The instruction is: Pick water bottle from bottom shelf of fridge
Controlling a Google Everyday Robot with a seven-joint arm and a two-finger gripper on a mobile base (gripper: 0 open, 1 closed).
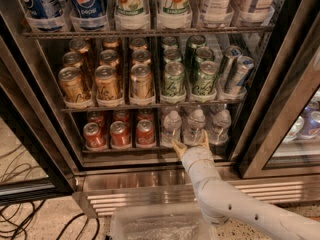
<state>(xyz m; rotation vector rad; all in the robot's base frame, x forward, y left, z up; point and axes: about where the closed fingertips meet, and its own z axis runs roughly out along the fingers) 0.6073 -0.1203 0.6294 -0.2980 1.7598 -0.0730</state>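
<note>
Spread white two-finger gripper (pixel 190 142) at front edge of dark wire bottom shelf (pixel 125 149).
Small clear ribbed water bottle (pixel 194 125) stood just beyond the fingertips, flanked closely by two alike, inside the black-framed fridge (pixel 278 86).

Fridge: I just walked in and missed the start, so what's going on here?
A robot arm reaches up toward the bottom shelf of the fridge. Its gripper is open at the shelf's front edge, lined up with the middle water bottle of the front three. It holds nothing yet. Red cans stand beside the bottles.
</note>
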